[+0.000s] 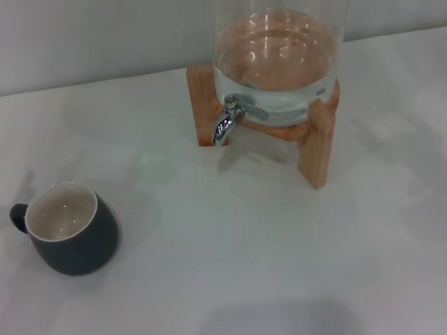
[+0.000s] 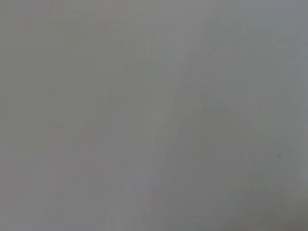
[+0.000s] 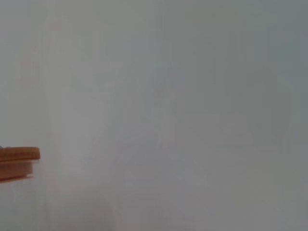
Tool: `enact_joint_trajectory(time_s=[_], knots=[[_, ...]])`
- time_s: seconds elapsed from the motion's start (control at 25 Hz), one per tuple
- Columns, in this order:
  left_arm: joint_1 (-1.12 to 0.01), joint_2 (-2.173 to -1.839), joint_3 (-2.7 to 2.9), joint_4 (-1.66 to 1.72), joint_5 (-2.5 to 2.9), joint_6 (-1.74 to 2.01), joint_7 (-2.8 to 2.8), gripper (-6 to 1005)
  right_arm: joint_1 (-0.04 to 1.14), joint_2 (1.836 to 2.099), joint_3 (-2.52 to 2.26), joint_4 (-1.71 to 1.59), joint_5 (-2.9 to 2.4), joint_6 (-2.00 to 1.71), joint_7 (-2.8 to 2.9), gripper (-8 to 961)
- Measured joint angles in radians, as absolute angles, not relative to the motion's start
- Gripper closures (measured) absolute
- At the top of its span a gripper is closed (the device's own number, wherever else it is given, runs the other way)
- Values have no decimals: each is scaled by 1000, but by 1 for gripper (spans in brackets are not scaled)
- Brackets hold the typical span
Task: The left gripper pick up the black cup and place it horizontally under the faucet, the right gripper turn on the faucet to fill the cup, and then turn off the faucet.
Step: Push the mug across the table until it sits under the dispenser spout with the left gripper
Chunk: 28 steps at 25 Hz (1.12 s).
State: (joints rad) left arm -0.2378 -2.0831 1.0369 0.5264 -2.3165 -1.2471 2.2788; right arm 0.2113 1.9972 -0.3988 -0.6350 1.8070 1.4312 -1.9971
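The black cup (image 1: 69,228) stands upright on the white table at the front left of the head view, cream inside showing, its small handle pointing left. The chrome faucet (image 1: 229,119) sticks out of a glass jar of water at the back centre, its spout curving down over bare table. Cup and faucet are well apart. Neither gripper shows in any view. The left wrist view holds only a blank grey surface.
The glass jar (image 1: 278,62) rests on a wooden stand (image 1: 318,143) at the back of the white table (image 1: 236,250). The edge of the jar's lid (image 3: 18,161) shows in the right wrist view. A pale wall rises behind.
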Motion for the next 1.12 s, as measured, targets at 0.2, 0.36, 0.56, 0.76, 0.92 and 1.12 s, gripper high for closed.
enact_joint_trajectory(time_s=[0.2,0.36,0.56,0.76,0.92,1.12], knots=[[-238,-2083,1037,526,-2317,-1247,2279,109,212,1997,-399,-635,1807,1429,-1997,275],[-238,-2083,1037,526,-2318,-1247,2279,109,213,1997,-399,-635,1807,1423,-1997,275],[-238,-2083,1037,526,-2318,-1247,2279,109,215,1997,-399,-635,1807,1422,-1997,275],[-238,-2083,1037,526,-2318,-1247,2277,110,215,1997,-399,-635,1807,1422,-1997,275],[-238,-2083,1037,526,-2318,-1247,2277,110,215,1997,-399,-635,1807,1422,-1997,275],[-240,-2083,1037,526,-2318,-1247,2276,110,217,1997,-399,-635,1807,1422,-1997,275]])
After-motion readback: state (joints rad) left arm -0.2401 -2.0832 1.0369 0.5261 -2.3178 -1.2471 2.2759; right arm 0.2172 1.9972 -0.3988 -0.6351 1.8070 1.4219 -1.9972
